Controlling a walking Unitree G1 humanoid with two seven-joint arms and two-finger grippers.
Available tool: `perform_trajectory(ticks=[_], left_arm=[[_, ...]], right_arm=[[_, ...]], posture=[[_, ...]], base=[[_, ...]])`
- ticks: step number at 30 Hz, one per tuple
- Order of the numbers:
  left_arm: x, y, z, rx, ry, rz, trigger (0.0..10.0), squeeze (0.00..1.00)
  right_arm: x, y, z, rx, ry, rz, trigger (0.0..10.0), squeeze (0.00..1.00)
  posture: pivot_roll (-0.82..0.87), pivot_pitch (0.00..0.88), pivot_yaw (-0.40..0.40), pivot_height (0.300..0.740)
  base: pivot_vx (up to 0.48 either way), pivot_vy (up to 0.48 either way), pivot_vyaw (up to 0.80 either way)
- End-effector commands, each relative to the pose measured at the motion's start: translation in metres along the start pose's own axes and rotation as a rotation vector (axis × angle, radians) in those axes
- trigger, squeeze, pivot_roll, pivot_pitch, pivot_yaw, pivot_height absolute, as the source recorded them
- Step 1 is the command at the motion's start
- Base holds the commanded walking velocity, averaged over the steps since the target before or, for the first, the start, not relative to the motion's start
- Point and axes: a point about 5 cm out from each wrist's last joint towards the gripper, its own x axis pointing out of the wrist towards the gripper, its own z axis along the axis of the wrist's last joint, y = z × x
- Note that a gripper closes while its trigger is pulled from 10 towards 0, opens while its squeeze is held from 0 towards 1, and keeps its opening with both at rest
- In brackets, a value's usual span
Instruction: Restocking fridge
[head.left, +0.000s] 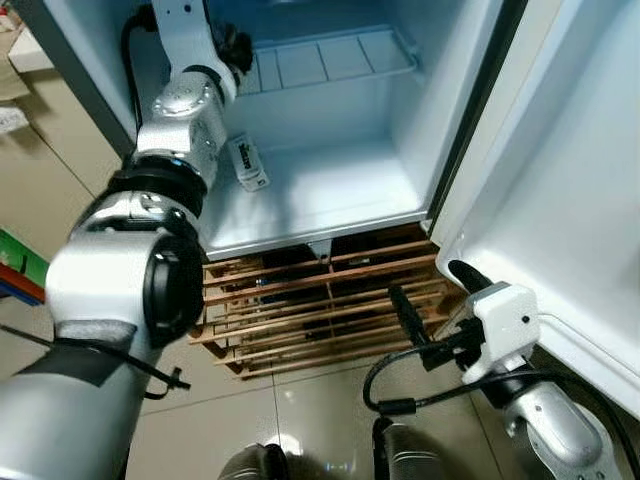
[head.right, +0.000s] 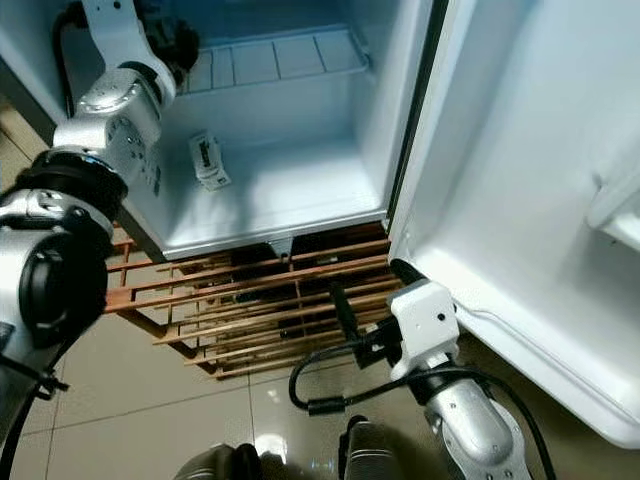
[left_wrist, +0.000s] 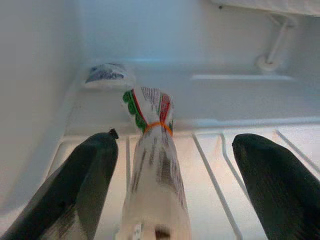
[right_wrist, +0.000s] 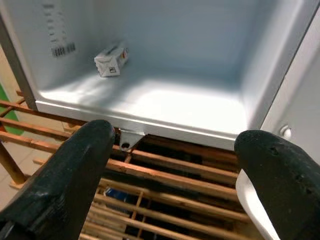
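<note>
The small white fridge stands open in front of me. My left arm reaches in over the upper wire shelf. In the left wrist view my left gripper is open, its fingers wide apart on either side of a clear printed packet tied with an orange band, which lies on the shelf. A small grey pouch rests at the back corner. A white carton lies on the fridge floor. My right gripper hangs open below the fridge, holding nothing.
The fridge door swings open on my right, close to the right arm. A slatted wooden crate carries the fridge. Beige floor tiles spread below, and a cable loops by the right wrist.
</note>
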Motion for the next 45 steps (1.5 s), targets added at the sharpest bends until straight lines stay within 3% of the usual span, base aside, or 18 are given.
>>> perform_trajectory(ticks=[1, 3, 5, 7, 8, 10, 13, 14, 16, 18, 19, 21, 23, 24, 27, 31, 39, 45], left_arm=[[-0.001, 0.001, -0.001, 0.018, 0.0, -0.008, 10.0, 1.0], [-0.003, -0.004, -0.004, 0.024, -0.001, -0.037, 10.0, 1.0], [-0.019, -0.032, -0.028, 0.081, -0.017, -0.159, 10.0, 1.0], [-0.032, -0.047, -0.039, 0.099, -0.033, -0.213, 10.0, 1.0], [-0.032, -0.047, -0.039, 0.099, -0.033, -0.213, 10.0, 1.0], [-0.048, -0.045, -0.041, 0.115, -0.09, -0.221, 10.0, 0.86], [-0.061, -0.044, -0.043, 0.115, -0.122, -0.233, 10.0, 0.8], [-0.071, -0.042, -0.05, 0.095, -0.114, -0.245, 10.0, 0.0], [-0.077, -0.04, -0.054, 0.089, -0.104, -0.251, 10.0, 0.0], [-0.1, -0.026, -0.068, 0.108, -0.097, -0.264, 10.0, 0.0], [-0.1, -0.026, -0.068, 0.108, -0.097, -0.264, 10.0, 0.0], [-0.12, -0.012, -0.078, 0.105, -0.078, -0.238, 10.0, 0.0], [-0.125, -0.009, -0.08, 0.104, -0.081, -0.23, 10.0, 0.0], [-0.139, -0.001, -0.086, 0.111, -0.114, -0.212, 10.0, 0.0], [-0.151, 0.008, -0.101, 0.118, -0.102, -0.177, 10.0, 0.0], [-0.155, 0.018, -0.133, 0.19, -0.015, -0.103, 10.0, 0.0], [-0.16, 0.021, -0.137, 0.147, 0.013, -0.083, 10.0, 0.0], [-0.159, 0.015, -0.131, 0.143, -0.017, -0.101, 10.0, 0.0]], right_arm=[[0.001, -0.003, -0.001, 0.003, -0.003, -0.004, 10.0, 0.15], [0.003, -0.004, -0.001, 0.003, -0.01, -0.004, 10.0, 0.16], [0.014, -0.011, 0.001, 0.013, -0.048, -0.036, 10.0, 0.16], [0.02, -0.015, 0.003, 0.02, -0.071, -0.055, 10.0, 0.16], [0.02, -0.015, 0.003, 0.02, -0.071, -0.055, 10.0, 0.16], [0.026, -0.025, 0.006, 0.045, -0.098, -0.103, 10.0, 0.16], [0.029, -0.032, 0.008, 0.057, -0.115, -0.133, 10.0, 0.16], [0.031, -0.036, 0.008, 0.069, -0.123, -0.158, 10.0, 0.16], [0.032, -0.038, 0.008, 0.078, -0.126, -0.173, 10.0, 0.16], [0.033, -0.043, 0.007, 0.091, -0.137, -0.213, 10.0, 0.16], [0.033, -0.043, 0.007, 0.091, -0.137, -0.213, 10.0, 0.16], [0.033, -0.044, 0.006, 0.098, -0.145, -0.226, 10.0, 0.15], [0.033, -0.044, 0.005, 0.101, -0.145, -0.227, 10.0, 0.15], [0.033, -0.045, 0.001, 0.111, -0.14, -0.24, 10.0, 0.16], [0.033, -0.046, -0.011, 0.12, -0.116, -0.258, 10.0, 0.16], [0.042, -0.053, -0.015, 0.143, -0.125, -0.301, 10.0, 0.15], [0.04, -0.052, -0.025, 0.138, -0.111, -0.305, 10.0, 0.16], [0.04, -0.043, -0.031, 0.145, -0.092, -0.253, 10.0, 0.16]], posture=[[-0.22, 0.032, 0.067, 0.74], [-0.22, 0.032, 0.067, 0.74], [-0.19, 0.0, 0.049, 0.74], [-0.19, 0.0, 0.047, 0.74], [-0.19, 0.0, 0.047, 0.74], [-0.17, 0.0, 0.03, 0.74], [-0.16, 0.0, 0.024, 0.74], [-0.14, 0.0, 0.021, 0.74], [-0.14, 0.0, 0.021, 0.74], [-0.13, 0.0, 0.01, 0.74], [-0.13, 0.0, 0.01, 0.74], [-0.12, 0.0, 0.007, 0.74], [-0.12, 0.0, 0.007, 0.74], [-0.11, 0.0, 0.015, 0.74], [-0.11, 0.0, 0.022, 0.74], [-0.11, 0.0, 0.018, 0.74], [-0.12, 0.0, 0.021, 0.74], [-0.11, 0.0, 0.02, 0.74]], base=[[0.0, 0.0, 0.0], [0.0, 0.0, 0.0], [0.0, 0.0, 0.0], [0.0, 0.0, 0.0], [0.0, 0.0, 0.0], [0.0, 0.0, 0.0], [0.0, 0.0, 0.0], [0.0, 0.0, 0.0], [0.0, 0.0, 0.0], [0.0, 0.0, 0.0], [0.0, 0.0, 0.0], [0.0, 0.0, 0.0], [0.0, 0.0, 0.0], [0.0, 0.0, 0.0], [0.0, 0.0, 0.0], [0.0, 0.0, 0.0], [0.0, 0.0, 0.0], [0.0, 0.0, 0.0]])
